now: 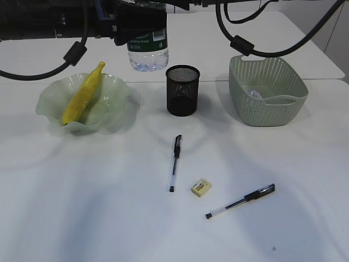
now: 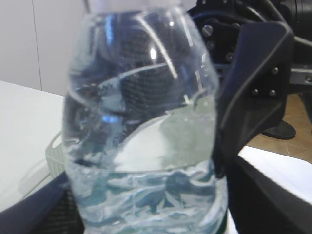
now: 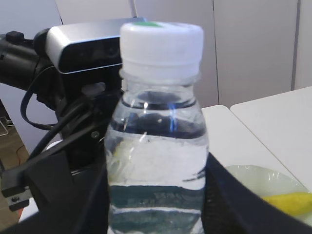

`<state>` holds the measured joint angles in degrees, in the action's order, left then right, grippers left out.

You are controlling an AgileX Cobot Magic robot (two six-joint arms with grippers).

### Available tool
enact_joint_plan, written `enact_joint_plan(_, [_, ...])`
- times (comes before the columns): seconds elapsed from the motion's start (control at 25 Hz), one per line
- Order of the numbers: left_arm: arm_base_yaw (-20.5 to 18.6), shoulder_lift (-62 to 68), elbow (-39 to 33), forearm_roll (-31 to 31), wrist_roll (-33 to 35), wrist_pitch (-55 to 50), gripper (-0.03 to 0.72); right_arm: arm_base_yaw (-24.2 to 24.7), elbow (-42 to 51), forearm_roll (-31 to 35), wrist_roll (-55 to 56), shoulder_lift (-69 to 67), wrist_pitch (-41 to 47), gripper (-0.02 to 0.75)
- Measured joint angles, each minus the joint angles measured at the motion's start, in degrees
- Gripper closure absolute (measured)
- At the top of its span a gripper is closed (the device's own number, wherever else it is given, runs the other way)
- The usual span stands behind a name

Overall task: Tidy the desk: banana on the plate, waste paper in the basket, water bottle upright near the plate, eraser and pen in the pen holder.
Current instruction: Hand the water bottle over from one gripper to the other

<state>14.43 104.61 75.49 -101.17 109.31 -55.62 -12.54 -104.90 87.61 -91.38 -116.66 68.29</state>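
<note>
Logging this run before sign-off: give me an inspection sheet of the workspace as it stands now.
Surface: white table, bare patches clean.
Job's things: banana on plate; paper in basket; bottle upright, off the table, between plate and pen holder; two pens and eraser lie on table.
Clutter: nothing seen.
Grippers: left gripper and right gripper each straddle the bottle.
Cables: black cables hang over the table's rear.
Surroundings: pale wall panels.
</note>
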Motion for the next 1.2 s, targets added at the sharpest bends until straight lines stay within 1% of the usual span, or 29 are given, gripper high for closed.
enact_joint_plan(0.12, [0.0,0.0,0.0,0.0,0.0,0.2,0.122,0.0,0.0,0.0,0.0,0.0,0.0,0.379])
enact_joint_plan(0.28, [0.0,0.0,0.0,0.0,-0.13,0.33,0.169,0.0,0.0,0.0,0.02,0.0,0.0,0.379])
enact_joint_plan(0.84, [0.0,0.0,0.0,0.0,-0.4,0.35,0.267,0.0,0.0,0.0,0.02,0.0,0.0,0.379])
enact_joint_plan(1.2, [0.0,0.0,0.0,0.0,-0.57,0.35,0.276,0.0,0.0,0.0,0.65,0.0,0.0,0.379])
